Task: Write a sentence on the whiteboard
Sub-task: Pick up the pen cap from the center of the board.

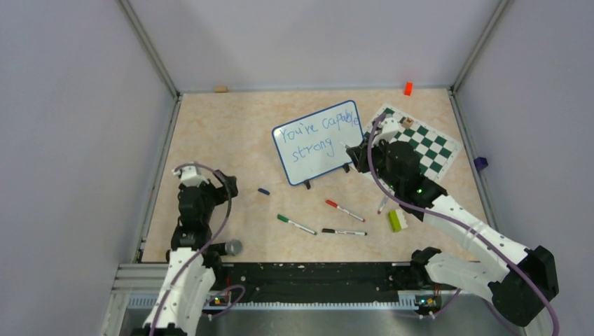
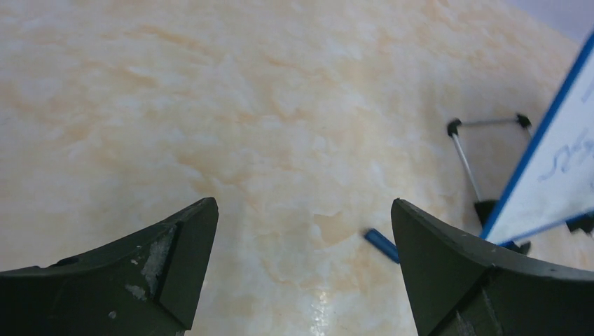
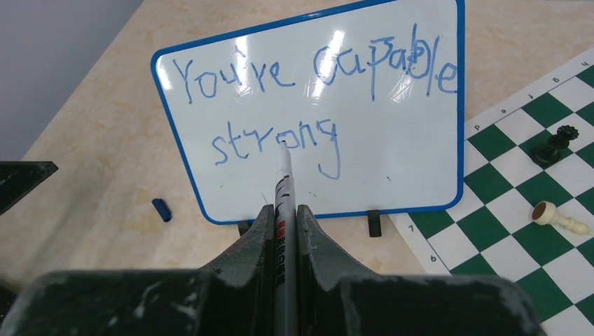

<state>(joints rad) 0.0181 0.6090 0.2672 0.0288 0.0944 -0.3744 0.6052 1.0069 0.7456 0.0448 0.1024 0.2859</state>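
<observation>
Left pincer [image 2: 302, 210]: fingers apart, nothing between them, hanging low over the bare surface [image 2: 210, 105]. A small blue cap [image 2: 382, 245] lies just ahead of its right finger. The whiteboard [image 1: 319, 142] stands ahead and well off to this pincer's right, only its edge and wire feet showing in the left wrist view. This arm is the farther one and is moving. The board is propped upright on its feet, face turned toward the right arm. The sentence [image 3: 315, 70] reads "You're capable" with "strong" beneath, in blue. Right pincer [image 3: 284, 210]: clamped on a white marker [image 3: 284, 175], whose long axis runs straight out from between the fingers toward the board face directly ahead. The tip lies over the "o" of "strong"; whether it touches the board I cannot tell. Judgement: the right arm is the writing arm, and the next stroke depends on keeping the marker roughly square to the board with light pressure, since the propped board could tip backward. The chess mat [image 1: 427, 143] lies just to this pincer's right.
</observation>
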